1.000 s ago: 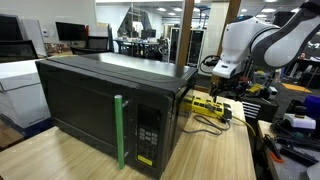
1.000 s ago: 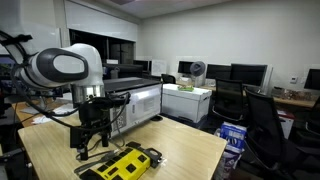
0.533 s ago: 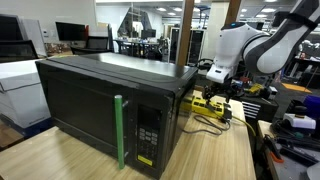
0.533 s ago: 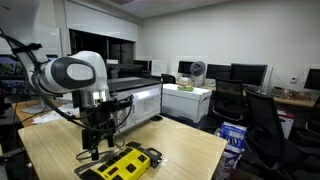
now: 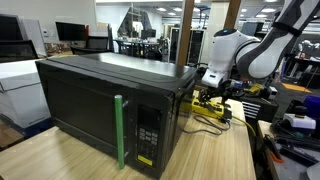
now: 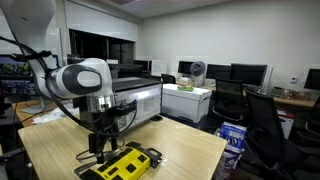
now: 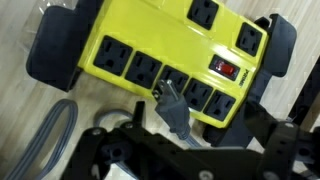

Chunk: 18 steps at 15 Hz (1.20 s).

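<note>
Wooden office table (image 6: 185, 150), yellow power strip (image 7: 170, 55) flat, long axis diagonal in wrist view, hand (image 6: 101, 146) above, wide open, empty.

- In the wrist view the yellow power strip (image 7: 150, 45) runs off the top edge, and the print beside its red switch (image 7: 228, 69) is too small to read.
- The grey cable (image 7: 60, 125) is cut off at the bottom edge.
- In an exterior view the microwave (image 5: 110, 105) hides the power strip's left end, and the pincer (image 5: 212, 96) covers part of it; the fingertips there are too dark and small to make out.
</note>
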{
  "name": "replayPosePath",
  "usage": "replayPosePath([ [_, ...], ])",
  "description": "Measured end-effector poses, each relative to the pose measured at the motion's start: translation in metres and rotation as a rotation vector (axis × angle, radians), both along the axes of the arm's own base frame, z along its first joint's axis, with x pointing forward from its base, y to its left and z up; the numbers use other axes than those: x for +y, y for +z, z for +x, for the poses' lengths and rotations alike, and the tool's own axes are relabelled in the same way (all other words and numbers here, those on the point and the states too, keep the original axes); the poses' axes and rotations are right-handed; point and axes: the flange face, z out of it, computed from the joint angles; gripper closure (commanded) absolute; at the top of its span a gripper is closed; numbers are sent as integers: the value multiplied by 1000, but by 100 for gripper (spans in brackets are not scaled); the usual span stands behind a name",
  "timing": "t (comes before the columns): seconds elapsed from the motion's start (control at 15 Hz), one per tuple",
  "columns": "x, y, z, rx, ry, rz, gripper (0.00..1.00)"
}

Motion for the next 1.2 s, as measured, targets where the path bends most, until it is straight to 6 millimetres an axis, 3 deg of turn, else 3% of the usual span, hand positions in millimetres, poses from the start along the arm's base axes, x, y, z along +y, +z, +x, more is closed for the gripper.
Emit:
replayPosePath([
  [0.13,-1,-4,0,10,2,0,0],
  [0.33,-3,-9,-1,24,25,-10,33],
  [0.8,-8,-4,6,-1,13,-34,85],
  [0.93,-13,-3,6,-8,-15,-38,96],
  [1.0,-16,-3,4,-8,-37,-41,92],
  [1.2,-22,-4,1,11,-105,-60,92],
])
